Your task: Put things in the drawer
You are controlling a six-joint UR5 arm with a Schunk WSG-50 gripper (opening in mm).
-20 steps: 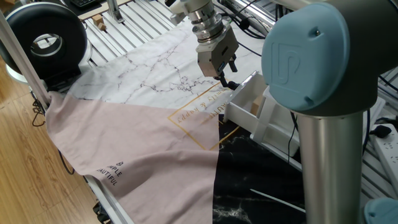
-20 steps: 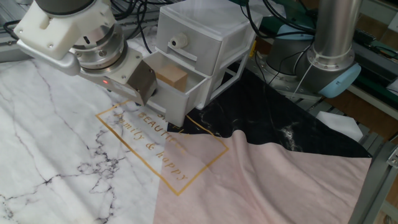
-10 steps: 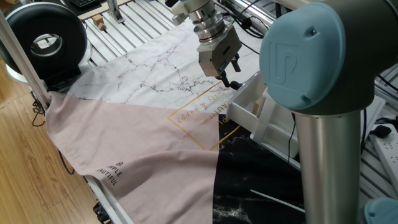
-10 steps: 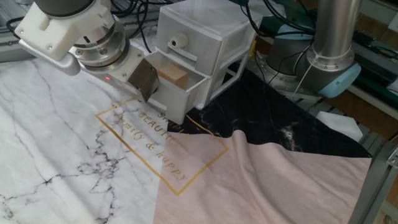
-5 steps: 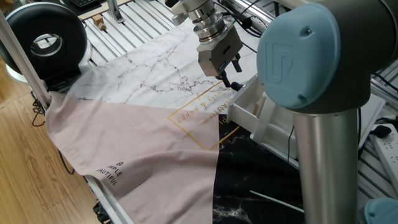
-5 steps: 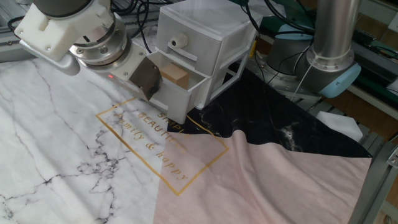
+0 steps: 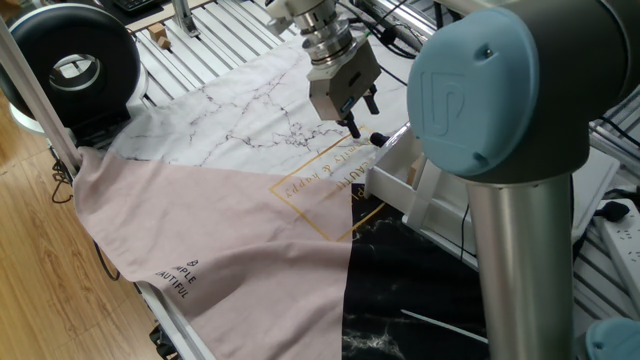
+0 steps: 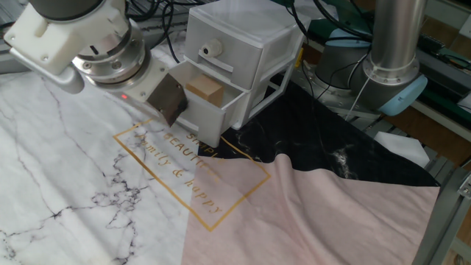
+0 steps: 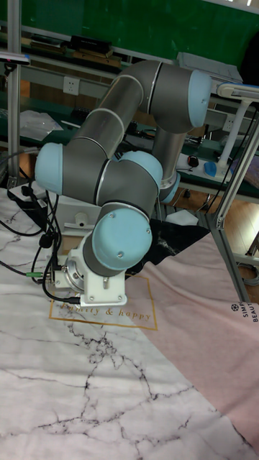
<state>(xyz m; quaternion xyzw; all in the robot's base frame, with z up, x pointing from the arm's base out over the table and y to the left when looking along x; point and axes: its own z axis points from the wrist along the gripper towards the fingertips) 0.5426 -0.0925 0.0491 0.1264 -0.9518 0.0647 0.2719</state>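
While the cube (image 8: pixel 204 89) stays in the open drawer (image 8: pixel 214 110), the arm is still beside it, jaws' state unclear.

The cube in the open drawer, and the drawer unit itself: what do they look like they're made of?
The cube looks like bare wood: light tan, matte, plain faces with no shine. The drawer and its cabinet look like molded plastic: white, smooth, faintly translucent thin walls.

One fixed view looked down from behind the arm (image 7: pixel 500 120); the other faced the drawer (image 8: pixel 210 110) closely from the opposite side. The tall view faced the arm head-on; all shared the cloth (image 9: pixel 129 359).
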